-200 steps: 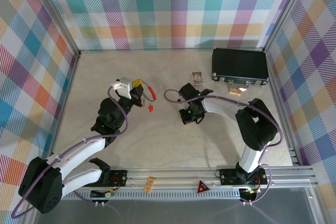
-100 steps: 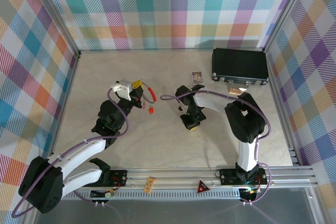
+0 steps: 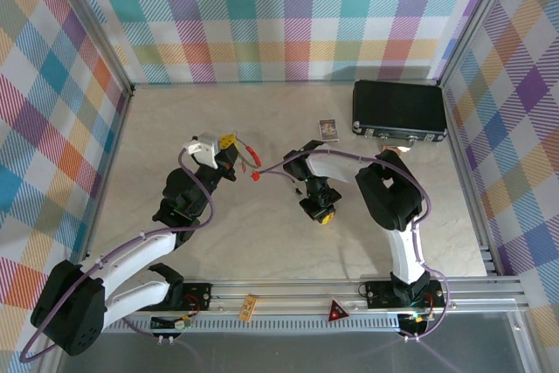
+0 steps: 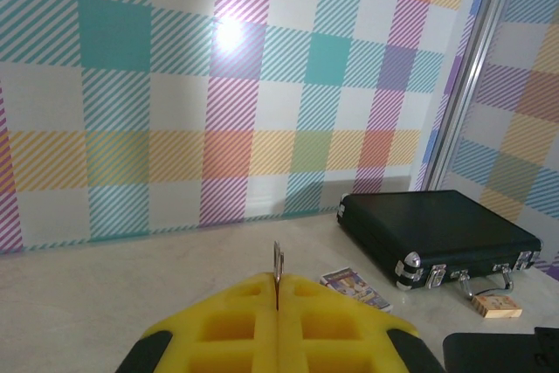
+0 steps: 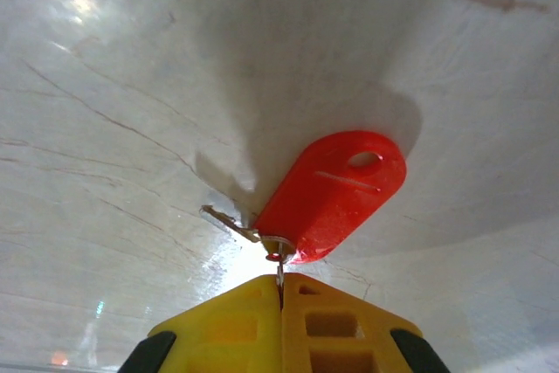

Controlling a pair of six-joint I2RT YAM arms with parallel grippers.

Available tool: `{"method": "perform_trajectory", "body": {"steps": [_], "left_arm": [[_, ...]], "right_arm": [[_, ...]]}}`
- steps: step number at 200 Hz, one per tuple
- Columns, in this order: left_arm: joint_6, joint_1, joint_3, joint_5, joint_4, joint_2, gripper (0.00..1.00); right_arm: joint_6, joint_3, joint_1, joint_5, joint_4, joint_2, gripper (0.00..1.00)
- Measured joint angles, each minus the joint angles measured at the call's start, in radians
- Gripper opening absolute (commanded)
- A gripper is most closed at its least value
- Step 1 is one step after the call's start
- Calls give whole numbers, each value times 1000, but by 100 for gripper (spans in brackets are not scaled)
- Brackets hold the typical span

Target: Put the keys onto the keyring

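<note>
My left gripper (image 3: 229, 142) is shut on the keyring (image 3: 249, 155), a thin grey loop with red sections held above the table at left centre. In the left wrist view only the ring's thin metal edge (image 4: 278, 265) sticks up between the closed yellow pads (image 4: 236, 321). A small red tag (image 3: 255, 176) lies just below the loop. My right gripper (image 5: 280, 282) is shut on a small metal link of a red oblong key tag (image 5: 336, 191), with a metal key blade (image 5: 224, 219) beside it, close over the table. From above, the right gripper (image 3: 324, 214) sits mid-table.
A black case (image 3: 399, 111) lies at the back right, with a small picture card (image 3: 327, 129) to its left and a small wooden block (image 4: 495, 305) in front of it. Checked walls enclose the table, and an aluminium rail (image 3: 306, 290) runs along the near edge.
The right arm has folded in and its gripper has shifted toward the near edge with the tag. The left gripper has held still with the keyring.
</note>
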Motion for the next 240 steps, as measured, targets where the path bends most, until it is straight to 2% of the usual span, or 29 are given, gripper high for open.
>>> {"method": "perform_trajectory", "body": {"steps": [21, 31, 89, 105, 131, 183, 217, 240], "left_arm": [[0, 0, 0, 0, 0, 0, 0], [0, 0, -1, 0, 0, 0, 0], [0, 0, -2, 0, 0, 0, 0], [0, 0, -2, 1, 0, 0, 0], [-2, 0, -2, 3, -1, 0, 0], [-26, 0, -2, 26, 0, 37, 0], [-46, 0, 0, 49, -1, 80, 0], [-53, 0, 8, 63, -2, 93, 0]], "right_arm": [[-8, 6, 0, 6, -14, 7, 0], [-8, 6, 0, 8, -14, 7, 7], [-5, 8, 0, 3, 6, -3, 21], [4, 8, 0, 0, 21, -37, 28], [25, -35, 0, -14, 79, -141, 31], [127, -333, 0, -14, 320, -458, 36], [184, -621, 20, 14, 608, -697, 41], [199, -779, 72, 69, 786, -788, 42]]}}
